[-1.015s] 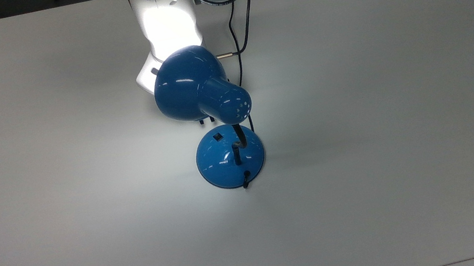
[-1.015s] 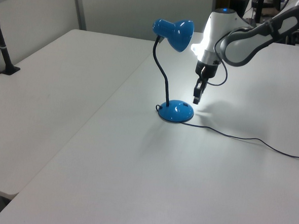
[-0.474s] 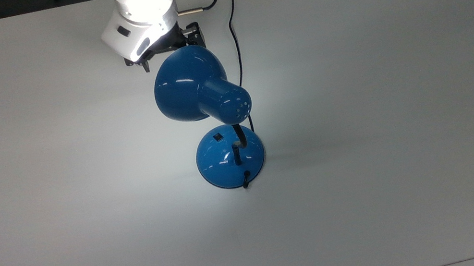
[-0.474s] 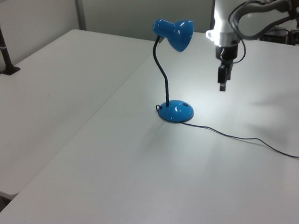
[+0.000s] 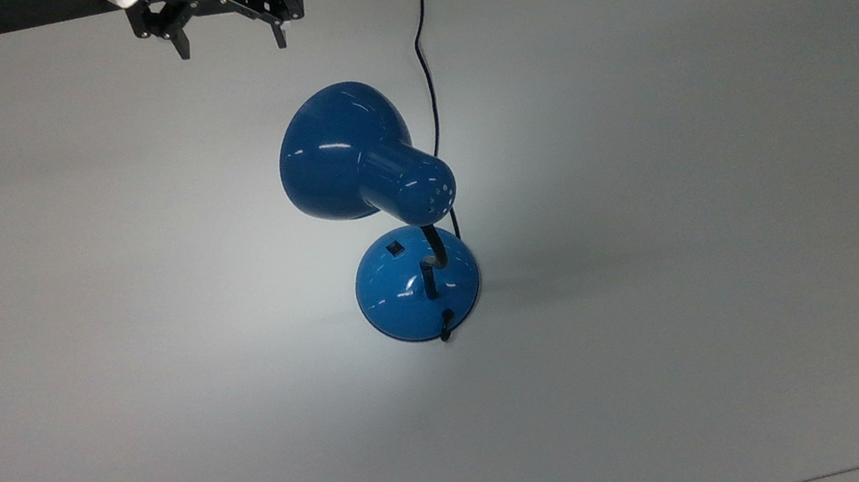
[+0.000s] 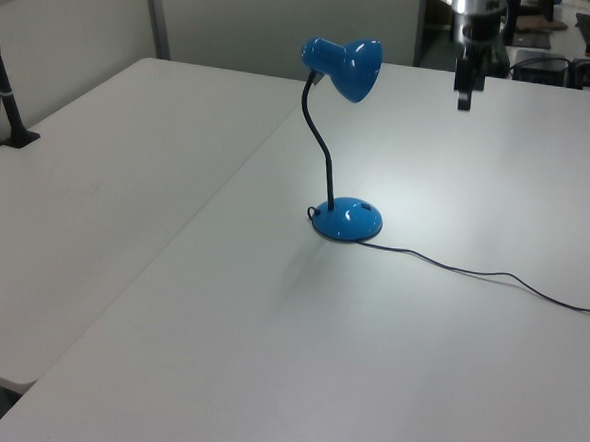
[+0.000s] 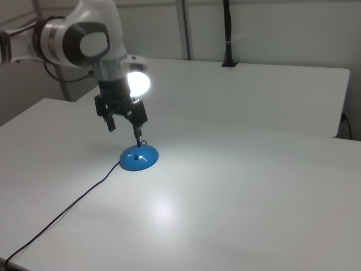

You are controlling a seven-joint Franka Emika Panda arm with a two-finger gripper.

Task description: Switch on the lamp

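Small glossy blue desk lamp [image 5: 381,214] with bell-shaped shade and black gooseneck, standing near the middle of the white worktop [image 5: 744,221], shade leaning toward 11 o'clock in the top view. Already lit, judging by the bright pool on the worktop around the domed base and the glaring bulb in the right view. Small black switch [image 5: 394,247] at 12 o'clock on the base, untouched. Black-fingered gripper [image 5: 231,42] hanging at 11 o'clock from the shade, well apart from it and high above the worktop in the left view [image 6: 464,91], fingers released and spread, grasping nothing. Thin black cord [image 5: 422,57] trailing toward 12 o'clock. Broad bare worktop at 3, 6 and 9 o'clock, edges far from the base; plenty of room for moving.
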